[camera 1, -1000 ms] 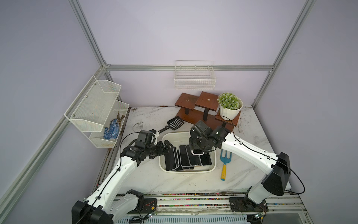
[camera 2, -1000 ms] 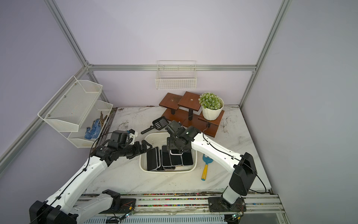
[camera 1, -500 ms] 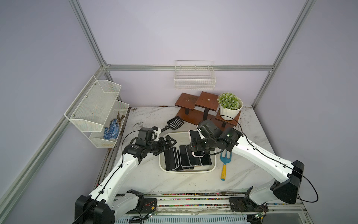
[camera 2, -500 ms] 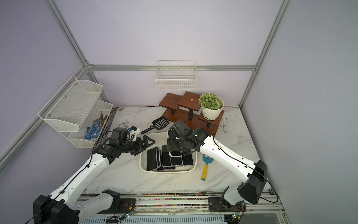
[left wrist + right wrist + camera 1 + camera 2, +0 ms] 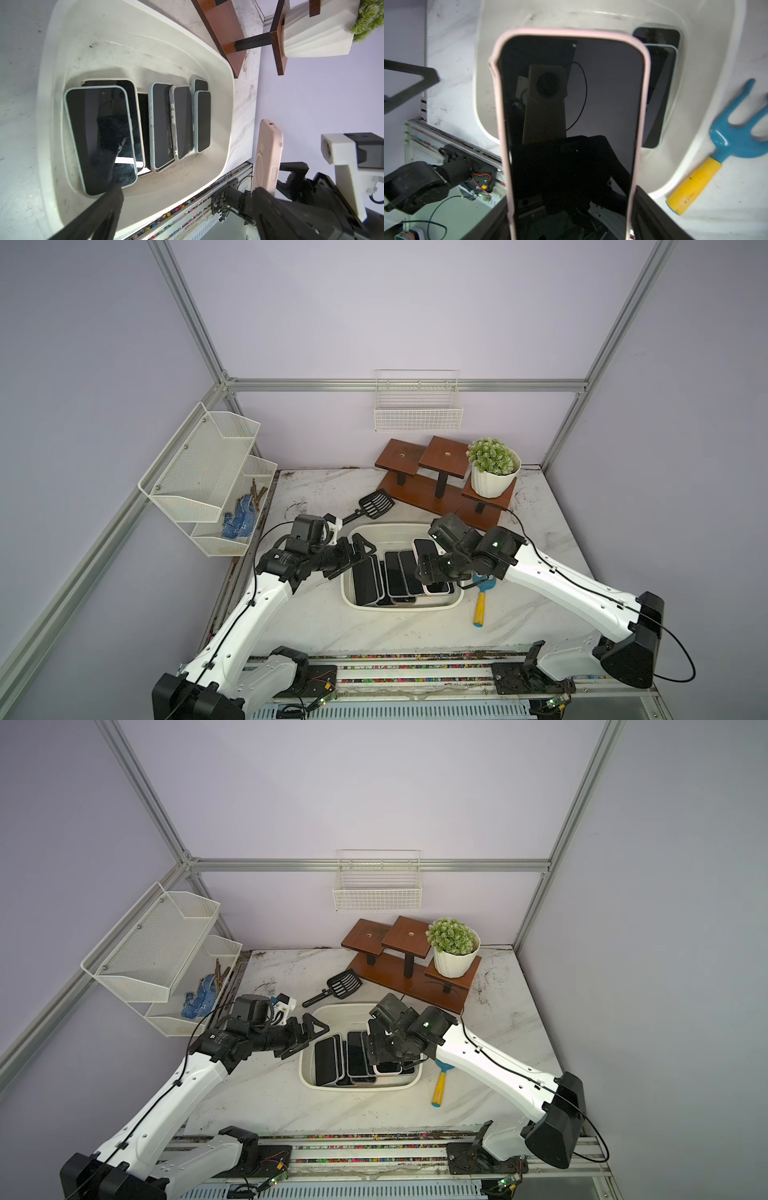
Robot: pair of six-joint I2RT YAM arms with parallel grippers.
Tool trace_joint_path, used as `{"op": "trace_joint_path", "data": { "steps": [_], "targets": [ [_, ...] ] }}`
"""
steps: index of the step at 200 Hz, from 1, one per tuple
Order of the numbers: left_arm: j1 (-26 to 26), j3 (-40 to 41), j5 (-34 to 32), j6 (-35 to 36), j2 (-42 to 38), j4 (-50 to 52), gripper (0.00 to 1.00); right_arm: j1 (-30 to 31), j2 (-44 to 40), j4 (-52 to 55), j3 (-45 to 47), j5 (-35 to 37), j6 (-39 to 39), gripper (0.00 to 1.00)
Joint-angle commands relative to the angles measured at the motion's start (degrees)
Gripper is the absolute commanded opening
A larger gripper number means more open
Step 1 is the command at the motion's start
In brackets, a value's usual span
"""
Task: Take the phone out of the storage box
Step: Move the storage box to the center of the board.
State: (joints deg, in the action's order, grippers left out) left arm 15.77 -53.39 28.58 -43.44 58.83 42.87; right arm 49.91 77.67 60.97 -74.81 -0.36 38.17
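Pink-cased phone [image 5: 571,116] is up out of the pile, lying roughly flat in the right gripper [image 5: 569,209], whose jaws are clamped on its long edges near one end. In both top views it hangs over the right-hand part of the storage box [image 5: 388,531], so I'd say it is lifted but not yet carried past the rim.

With so much phone reaching out beyond a hold near one end, I'd worry about it tipping or sliding in the jaws on a quick swing. The soft case looks kinked at one upper corner and might give. A drop would land it on the other phones [image 5: 99,137] lying overlapped in the box.

The left gripper [image 5: 357,558] sits at the box's left rim with jaws spread wide, holding nothing. A careless move inward could nudge the nearest phone there.

To the right, a blue hand rake [image 5: 480,605] with a yellow handle lies just beside the box, right where a set-down seems likely. The black scoop [image 5: 374,504], wooden stand [image 5: 419,489] and potted plant [image 5: 494,468] sit behind, out of the way.
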Motion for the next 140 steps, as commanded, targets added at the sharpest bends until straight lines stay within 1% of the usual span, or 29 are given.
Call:
{"op": "trace_joint_path", "data": {
  "steps": [1,24,40,57,82,95,106,131,140],
  "targets": [
    [-0.3,0.1,-3.3,3.8,-2.8,5.8,1.00,0.2,-5.2,3.7,2.7,6.5,2.0,0.59],
    [-0.3,1.3,-3.8,3.8,-3.5,6.5,1.00,-0.1,-9.0,6.1,5.8,11.8,4.3,0.60],
    [-0.3,1.3,-4.2,3.9,-3.5,6.4,1.00,-2.1,-10.9,8.6,7.5,15.2,5.3,0.60],
    [-0.3,0.7,-4.6,4.2,-2.9,6.4,1.00,-6.6,-12.6,11.2,9.8,18.5,5.8,0.60],
    [-0.3,-0.1,-4.6,4.9,-1.6,6.3,1.00,-16.0,-14.5,10.8,12.8,20.6,2.0,0.61],
    [-0.3,-0.3,-4.5,5.1,-1.1,5.9,1.00,-19.9,-13.9,10.2,13.1,22.2,-0.2,0.62],
    [-0.3,-0.6,-4.3,5.2,-0.7,5.6,1.00,-21.6,-12.5,9.6,13.1,23.8,-1.8,0.62],
    [-0.3,-1.5,-4.0,5.3,0.1,4.7,1.00,-23.2,-8.8,7.3,13.3,25.2,-4.9,0.62],
    [-0.3,-1.7,-3.9,5.4,0.1,4.6,1.00,-23.3,-7.8,6.5,13.0,24.1,-6.1,0.62]
  ]
}}
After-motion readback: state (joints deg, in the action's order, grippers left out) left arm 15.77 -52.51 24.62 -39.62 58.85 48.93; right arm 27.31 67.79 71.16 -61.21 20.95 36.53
